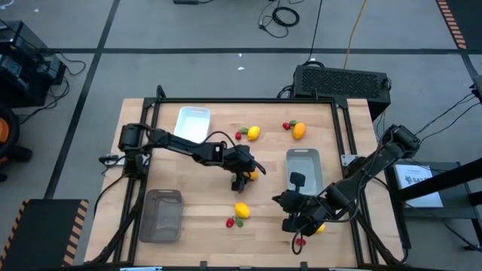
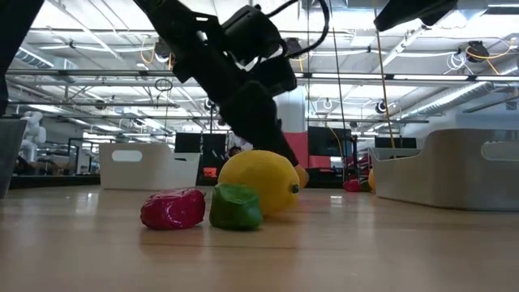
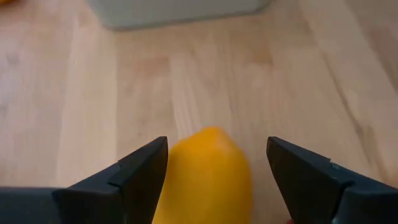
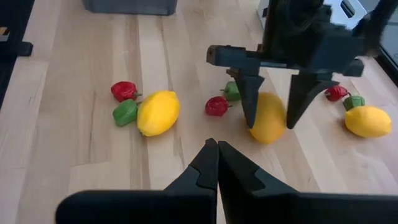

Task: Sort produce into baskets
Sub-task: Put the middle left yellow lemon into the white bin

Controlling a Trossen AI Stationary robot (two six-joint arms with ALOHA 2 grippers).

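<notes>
My left gripper (image 1: pixel 247 178) is open at the table's middle, pointing down, its fingers on either side of an orange fruit (image 3: pixel 205 177), which lies on the table; the right wrist view shows the gripper (image 4: pixel 272 102) and the fruit (image 4: pixel 268 119) too. My right gripper (image 4: pixel 216 152) is shut and empty, near the table's near right (image 1: pixel 291 223). A yellow lemon (image 1: pixel 242 210) lies on the table with a red piece (image 1: pixel 230 222) and a green piece (image 1: pixel 239 222). The white basket (image 1: pixel 192 124) stands far left, the light grey basket (image 1: pixel 303 167) right of the middle, the dark mesh basket (image 1: pixel 163 214) near left. My left gripper comes at the orange fruit from above, one finger (image 3: pixel 144 168) close against the fruit's side (image 3: pixel 177 174) and the other finger (image 3: pixel 298 171) apart from it. I cannot tell whether the near finger touches. The fruit rests on the table.
At the far edge lie a second lemon (image 1: pixel 254 133) with red and green pieces, and an orange fruit (image 1: pixel 299 130) with red and green pieces. A yellow fruit (image 1: pixel 320 226) and a red piece (image 1: pixel 300 241) lie by my right arm. A black box (image 1: pixel 343 81) stands beyond the table.
</notes>
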